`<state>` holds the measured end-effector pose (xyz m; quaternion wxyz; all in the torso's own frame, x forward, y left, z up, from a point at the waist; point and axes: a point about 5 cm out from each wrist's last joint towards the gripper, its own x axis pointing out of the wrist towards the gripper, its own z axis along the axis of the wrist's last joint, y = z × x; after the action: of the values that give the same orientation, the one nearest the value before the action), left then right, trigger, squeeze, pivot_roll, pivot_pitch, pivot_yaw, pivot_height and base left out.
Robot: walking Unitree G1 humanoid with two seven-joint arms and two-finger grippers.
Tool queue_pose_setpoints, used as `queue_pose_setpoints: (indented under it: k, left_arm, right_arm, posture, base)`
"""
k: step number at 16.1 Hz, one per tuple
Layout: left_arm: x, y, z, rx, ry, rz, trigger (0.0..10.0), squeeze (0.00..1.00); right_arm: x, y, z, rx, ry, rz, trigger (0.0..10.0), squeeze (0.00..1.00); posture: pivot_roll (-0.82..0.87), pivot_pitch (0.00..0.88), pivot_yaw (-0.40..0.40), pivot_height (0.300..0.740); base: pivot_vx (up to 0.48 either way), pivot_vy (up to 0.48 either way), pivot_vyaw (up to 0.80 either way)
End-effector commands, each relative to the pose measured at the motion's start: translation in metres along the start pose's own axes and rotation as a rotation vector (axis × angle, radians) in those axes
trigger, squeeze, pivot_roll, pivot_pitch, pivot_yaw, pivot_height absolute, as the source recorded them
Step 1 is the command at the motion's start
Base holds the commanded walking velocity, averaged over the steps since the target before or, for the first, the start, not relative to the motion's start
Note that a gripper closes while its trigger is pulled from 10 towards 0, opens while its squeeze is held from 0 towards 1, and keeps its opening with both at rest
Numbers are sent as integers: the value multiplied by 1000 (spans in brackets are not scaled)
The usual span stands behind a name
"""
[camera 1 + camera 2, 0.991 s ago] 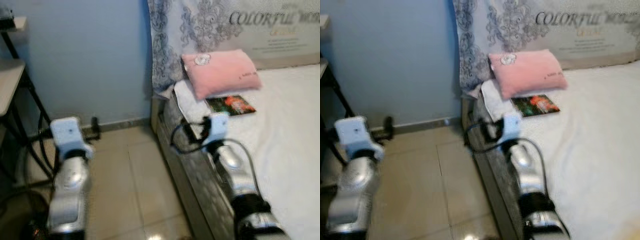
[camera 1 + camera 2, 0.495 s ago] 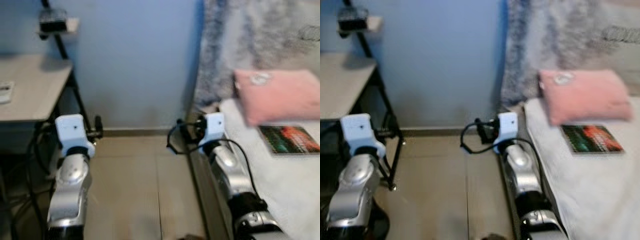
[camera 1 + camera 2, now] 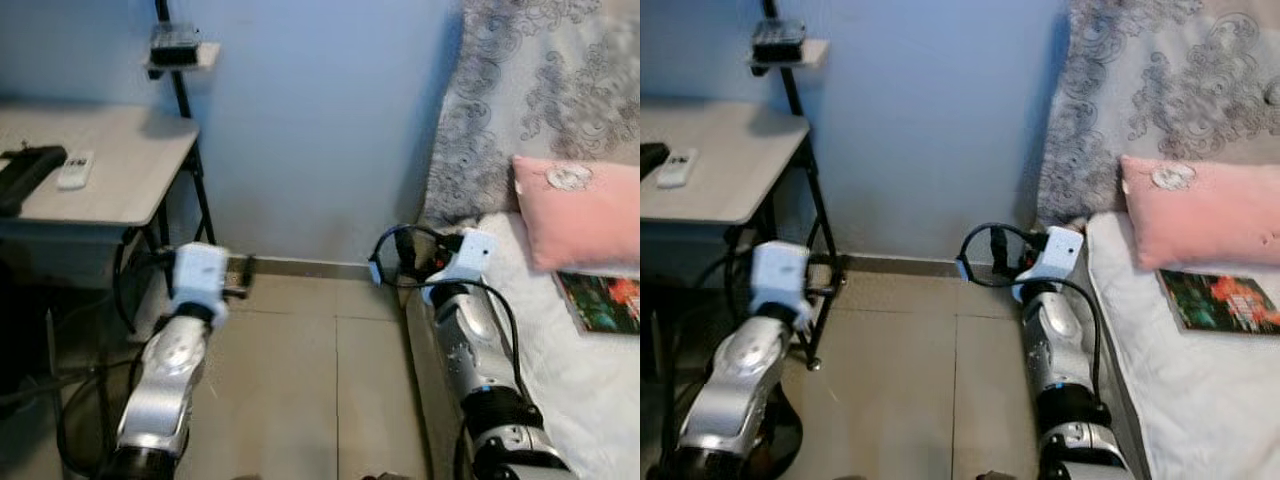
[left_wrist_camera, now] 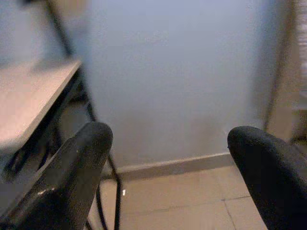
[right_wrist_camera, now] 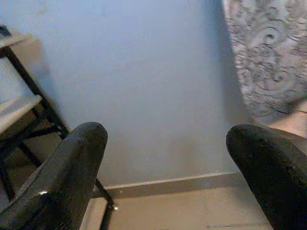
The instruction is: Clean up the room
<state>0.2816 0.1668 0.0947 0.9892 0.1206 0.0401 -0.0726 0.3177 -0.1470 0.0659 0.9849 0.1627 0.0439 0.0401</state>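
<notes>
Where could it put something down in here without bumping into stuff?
Free: the white bed in front of the book and pink pillow; the desk right of the remote; the tiled floor between desk and bed. Crowded: cables under the desk.

A plain blue wall (image 3: 320, 120) is seen at the back. The floor (image 3: 300, 390) is made of big tan tiles. On the left a pale worktop (image 3: 110, 175) is held up by thin black legs, and a small shelf (image 3: 180, 62) is fixed above it. On the right a white bed (image 3: 1200, 400) is seen, with a grey swirly headboard (image 3: 550, 90) behind it.
</notes>
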Motion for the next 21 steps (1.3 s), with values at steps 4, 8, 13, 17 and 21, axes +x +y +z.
queue_pose_setpoints:
  k: [4, 8, 13, 17, 21]
  left_arm:
    - [7, 9, 14, -44, -68, 36, 10000, 0]
    - [10, 13, 25, -52, -109, 70, 10000, 0]
    - [10, 15, 21, -61, -83, 64, 10000, 0]
    - [12, 13, 21, -62, -82, 49, 10000, 0]
    - [16, 16, 25, -33, -94, 14, 10000, 0]
  right_arm:
    - [-4, 2, -8, -114, 35, -2, 10000, 0]
    - [-3, -1, -6, -109, 17, -13, 10000, 0]
    - [0, 5, -3, -108, 4, 14, 10000, 0]
    - [2, 10, -4, -122, 10, 48, 10000, 0]
    - [2, 11, -5, -123, 12, 52, 10000, 0]
  posture:
    - [-24, 0, 35, 740]
    - [-23, 0, 32, 740]
    - [-15, 0, 27, 740]
    - [-10, 0, 24, 740]
    - [-15, 0, 27, 740]
  base:
    - [0, 0, 0]
    - [480, 0, 0]
    - [480, 0, 0]
    - [480, 0, 0]
    - [480, 0, 0]
